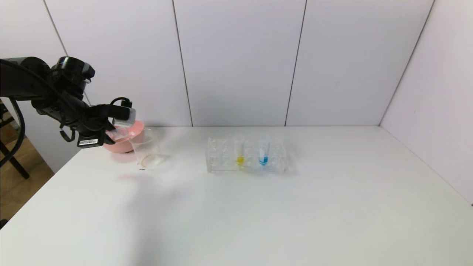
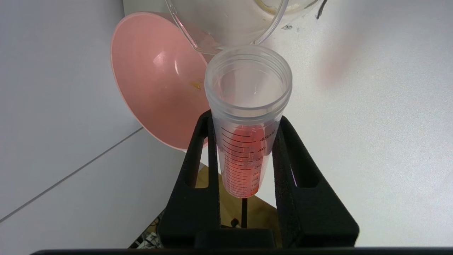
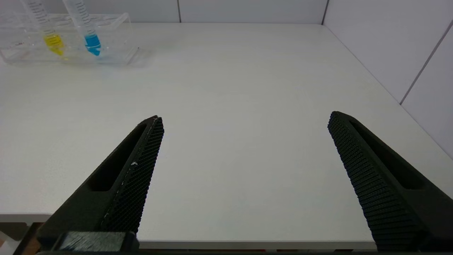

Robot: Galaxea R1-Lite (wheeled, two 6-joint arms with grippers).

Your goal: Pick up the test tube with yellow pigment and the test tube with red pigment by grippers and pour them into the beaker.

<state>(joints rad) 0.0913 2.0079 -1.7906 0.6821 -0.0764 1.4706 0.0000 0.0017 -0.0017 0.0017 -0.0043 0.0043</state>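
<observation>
Black left gripper (image 2: 244, 156) fingers clamp the red-pigment graduated clear tube (image 2: 246, 124), tilted at the clear beaker (image 1: 146, 151); right gripper (image 3: 244, 124) fingers wide.

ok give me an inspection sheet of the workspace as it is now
surface: white table, bare in front.
job's things: slim clear test tube with red liquid held by the left gripper by the small clear beaker, its open mouth towards the beaker's rim; clear tube with yellow tip upright in the clear plastic rack.
clutter: clear tube with blue tip in the same rack; pink bowl behind the beaker.
grippers: left fingers clamp the red tube; right gripper open above the table's near edge, holding nothing.
cables: black cables on the left arm.
surroundings: white panel walls.
</observation>
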